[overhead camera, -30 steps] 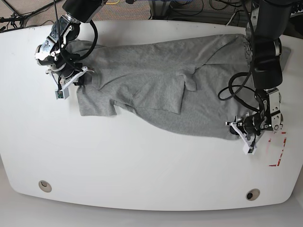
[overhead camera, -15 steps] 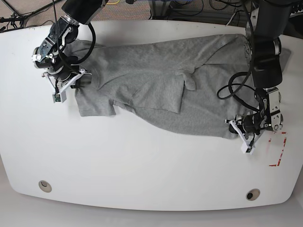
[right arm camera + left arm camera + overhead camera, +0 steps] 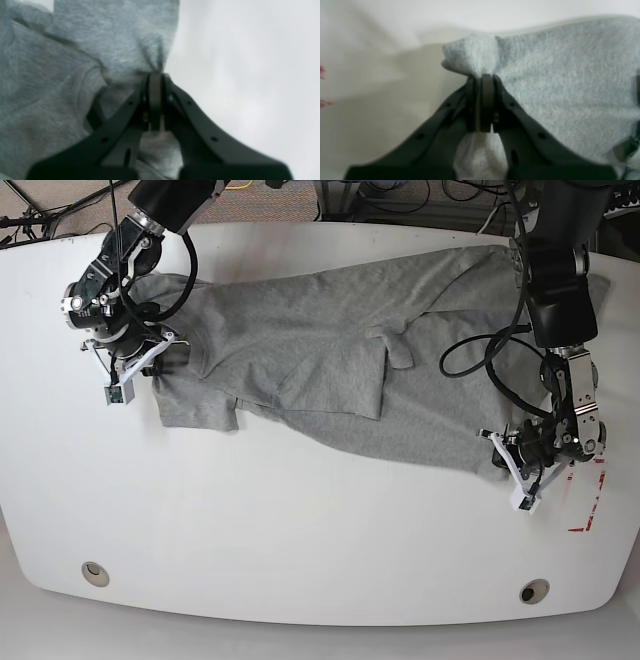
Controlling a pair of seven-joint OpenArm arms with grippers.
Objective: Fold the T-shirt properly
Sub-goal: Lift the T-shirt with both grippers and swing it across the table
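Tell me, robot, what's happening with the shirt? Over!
Left gripper shut on T-shirt corner. Right gripper shut on its other end. Shirt spread crumpled on table, unfolded. Nothing blocking.

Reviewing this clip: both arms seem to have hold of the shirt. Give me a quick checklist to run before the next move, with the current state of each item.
1. Left gripper shut on cloth: ok, pinching a corner of the T-shirt.
2. Right gripper shut on cloth: ok, fabric puckers at its tips.
3. Shirt lying flat: not ok, a flap is folded over mid-body and wrinkles show.
4. Shirt fully on the table: ok.
5. Cables clear of the cloth: cannot tell; a cable loop hangs over the shirt near the left arm.
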